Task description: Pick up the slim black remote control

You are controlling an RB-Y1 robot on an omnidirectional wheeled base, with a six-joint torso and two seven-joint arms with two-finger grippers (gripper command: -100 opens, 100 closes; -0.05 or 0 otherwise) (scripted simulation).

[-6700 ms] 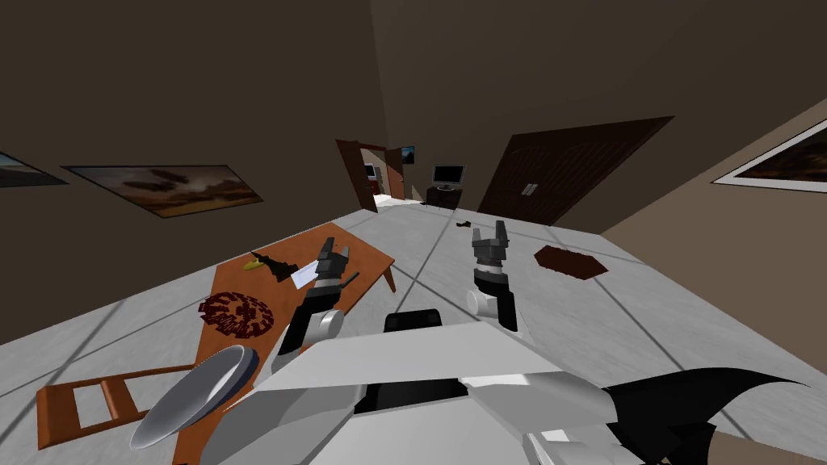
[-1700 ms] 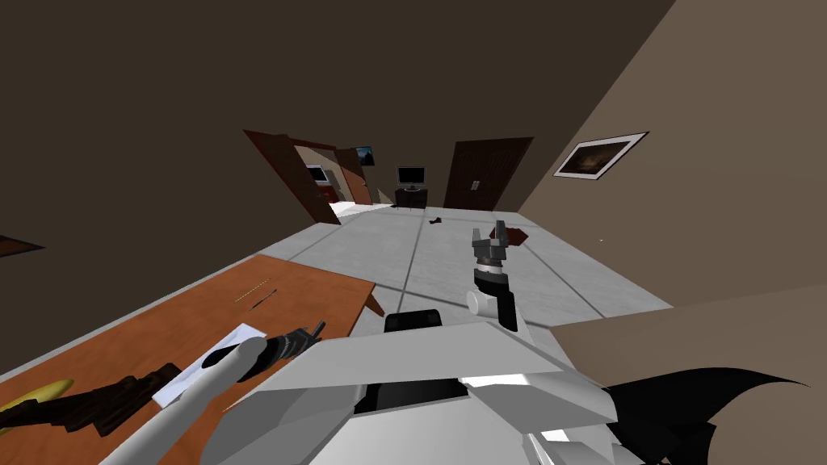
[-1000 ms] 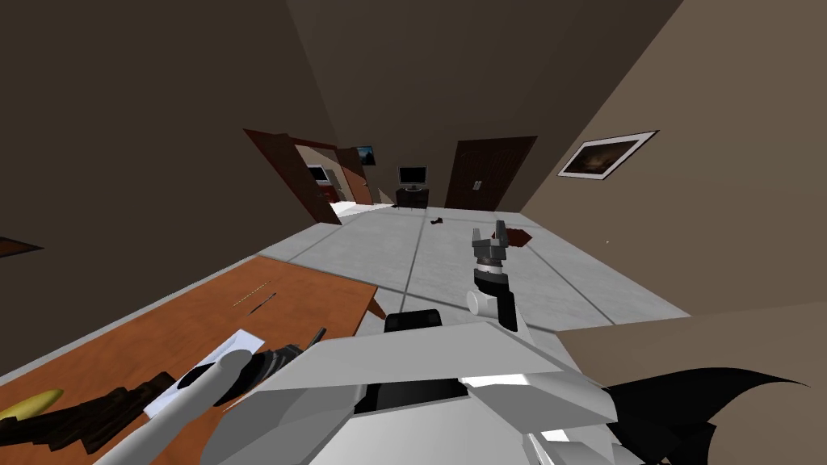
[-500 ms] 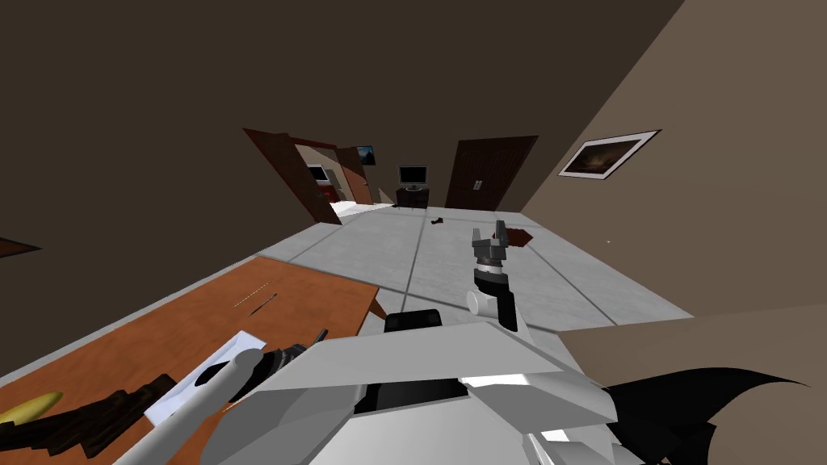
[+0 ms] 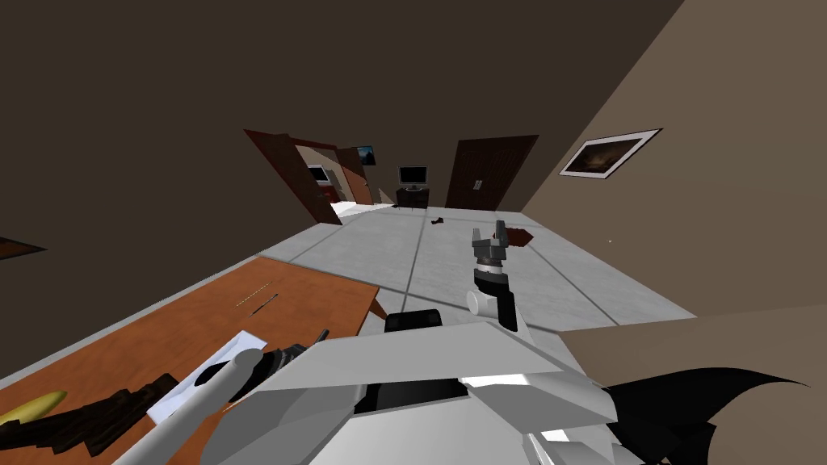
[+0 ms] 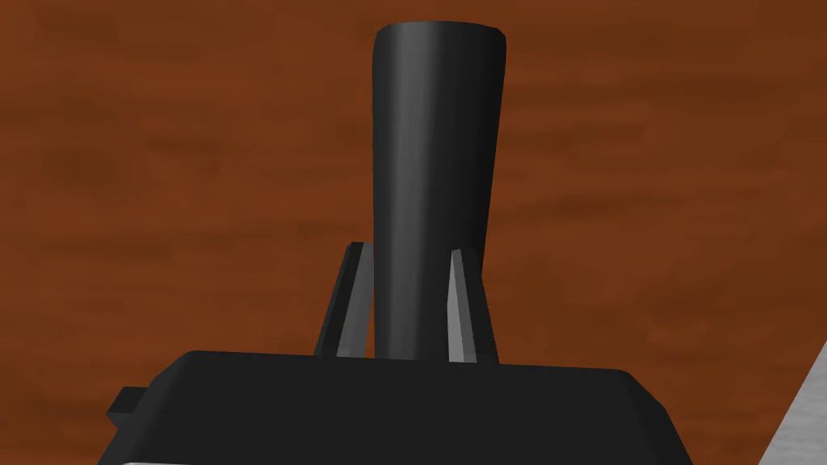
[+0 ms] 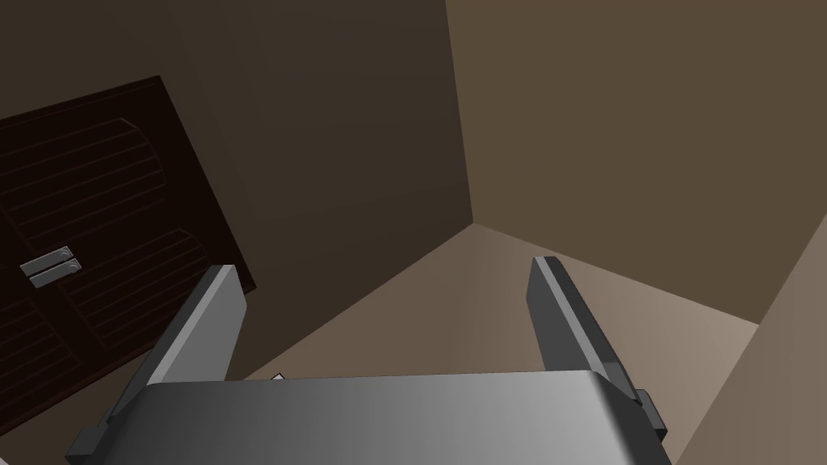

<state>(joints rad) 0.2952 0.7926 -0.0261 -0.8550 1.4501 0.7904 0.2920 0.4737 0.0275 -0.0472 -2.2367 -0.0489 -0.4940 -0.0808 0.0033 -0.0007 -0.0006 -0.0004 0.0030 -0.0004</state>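
The slim black remote control [image 6: 436, 121] lies on a brown wooden table [image 6: 161, 161], pointing away from my hand. My left gripper [image 6: 408, 254] is shut on its near end, one thin finger pressed against each long side. In the head view the left gripper [image 5: 283, 355] sits low over the table [image 5: 202, 323] near its right edge, and the remote's tip [image 5: 321, 333] pokes out beyond it. My right gripper [image 5: 490, 238] is held up over the floor, open, with nothing between its fingers [image 7: 202, 323].
A white sheet [image 5: 234, 347] lies on the table under my left forearm. A dark jagged object [image 5: 97, 416] and a yellow banana [image 5: 32, 406] lie further left. A thin pen [image 5: 264, 303] lies further out. Grey floor [image 5: 452, 266] runs to distant doors.
My left forearm has shifted slightly over the table and its fingers have closed in on the remote. The right arm has not moved.
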